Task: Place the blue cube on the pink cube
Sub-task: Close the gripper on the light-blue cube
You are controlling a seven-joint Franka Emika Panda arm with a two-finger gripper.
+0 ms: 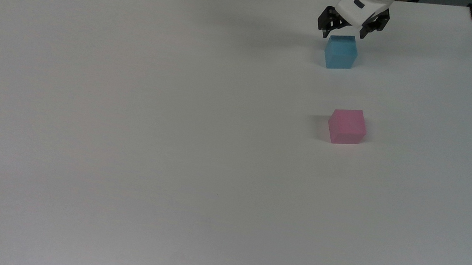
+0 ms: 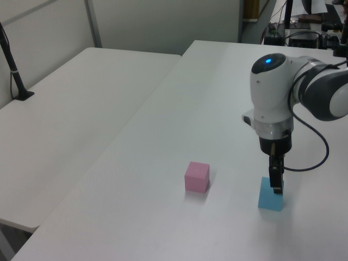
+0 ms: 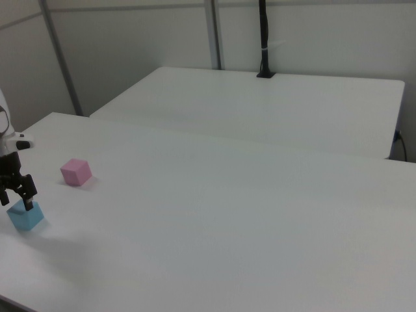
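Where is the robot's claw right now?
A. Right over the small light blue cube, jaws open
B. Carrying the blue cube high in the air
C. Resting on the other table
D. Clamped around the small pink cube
A: the gripper hangs just above the small light blue matte cube, jaws spread to either side of it, while the small pastel pink matte cube sits apart on the white table, untouched.

We note a matt blue cube (image 1: 340, 52), a matt pink cube (image 1: 347, 126), a smooth white tabletop (image 1: 132, 117) and the glossy-shelled hand (image 1: 345, 31).
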